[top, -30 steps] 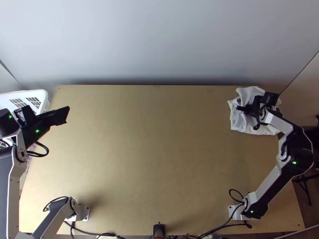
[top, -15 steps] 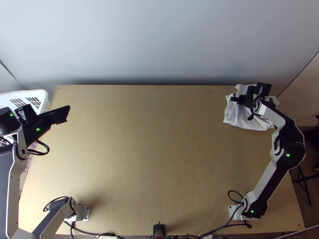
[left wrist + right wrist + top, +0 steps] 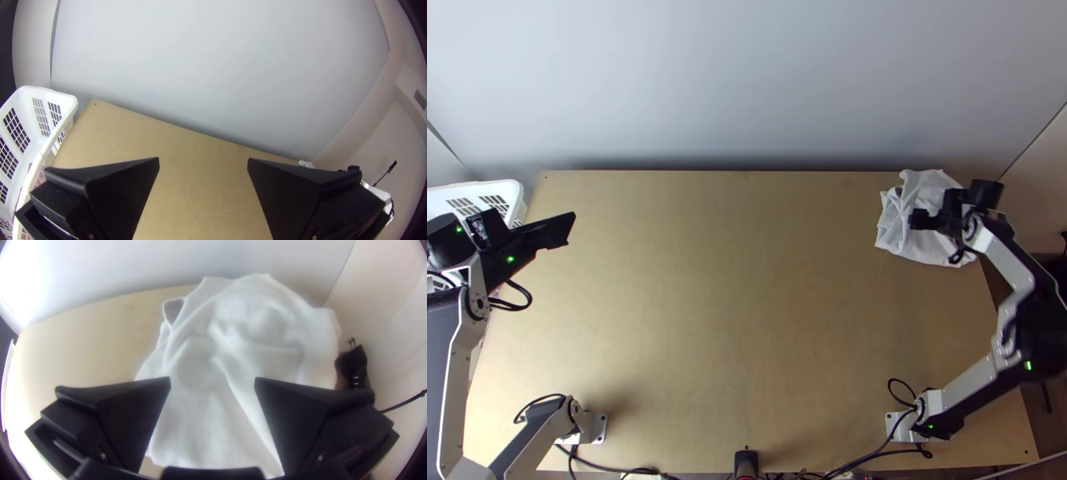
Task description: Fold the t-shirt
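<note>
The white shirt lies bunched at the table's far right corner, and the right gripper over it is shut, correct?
Not shut: the right wrist view shows the right gripper open, its two fingers apart. It is over the white shirt, bunched at the far right corner of the table.

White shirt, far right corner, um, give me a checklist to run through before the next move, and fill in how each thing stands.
1. Right pincer open over the shirt: ok.
2. Left pincer open: ok.
3. Left pincer near the shirt: not ok, it is at the far left, by the basket.
4. Shirt spread flat: not ok, it is bunched and creased.
5. Whole shirt resting on the table: cannot tell.
6. Collar and sleeves located: cannot tell.
</note>
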Controlling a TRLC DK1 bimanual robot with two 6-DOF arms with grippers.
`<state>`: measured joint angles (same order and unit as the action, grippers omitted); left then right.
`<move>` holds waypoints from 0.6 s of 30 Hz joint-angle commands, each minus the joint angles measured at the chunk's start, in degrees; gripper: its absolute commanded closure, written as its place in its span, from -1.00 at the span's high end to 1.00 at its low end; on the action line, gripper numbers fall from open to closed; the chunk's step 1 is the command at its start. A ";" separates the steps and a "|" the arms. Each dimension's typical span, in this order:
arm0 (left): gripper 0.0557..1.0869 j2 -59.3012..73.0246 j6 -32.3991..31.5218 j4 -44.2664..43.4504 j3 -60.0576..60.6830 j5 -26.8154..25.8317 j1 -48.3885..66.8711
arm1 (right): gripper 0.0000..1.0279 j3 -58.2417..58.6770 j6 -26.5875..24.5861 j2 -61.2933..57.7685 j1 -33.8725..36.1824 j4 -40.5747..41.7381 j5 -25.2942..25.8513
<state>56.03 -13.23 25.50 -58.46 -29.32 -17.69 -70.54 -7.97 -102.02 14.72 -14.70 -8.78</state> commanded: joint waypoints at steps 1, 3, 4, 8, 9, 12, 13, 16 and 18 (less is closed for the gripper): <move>0.88 -0.13 0.23 -5.37 5.02 0.32 0.82 | 0.91 11.92 -0.91 19.66 -0.75 -3.49 -1.60; 0.88 -0.04 0.23 -7.48 7.13 0.84 0.82 | 0.91 15.08 0.32 25.20 -3.12 -3.58 -1.60; 0.88 -0.04 0.31 -8.27 8.01 0.93 0.91 | 0.91 16.49 1.46 28.10 -4.61 -3.67 -1.60; 0.88 -0.57 0.31 -10.82 10.82 1.02 0.91 | 0.91 21.59 6.91 37.86 -11.82 -3.76 -1.33; 0.88 -0.83 0.31 -11.70 11.61 1.11 0.82 | 0.91 22.73 8.41 39.88 -13.58 -3.67 -1.07; 0.88 -2.33 0.58 -14.33 14.07 1.11 0.73 | 0.91 25.54 11.75 43.66 -18.68 -2.70 1.30; 0.88 -2.42 0.75 -15.39 15.04 1.11 0.64 | 0.91 26.60 12.98 44.71 -20.08 -2.09 1.48; 0.88 -2.33 0.75 -18.64 17.68 1.11 0.73 | 0.91 30.64 15.88 46.29 -23.60 1.78 1.57; 0.88 -2.24 0.67 -20.66 19.78 1.11 0.82 | 0.91 33.72 17.63 46.65 -25.27 6.61 2.01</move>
<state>54.28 -12.69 10.66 -44.53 -28.25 -16.97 -45.47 3.73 -61.67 -2.81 -15.79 -8.21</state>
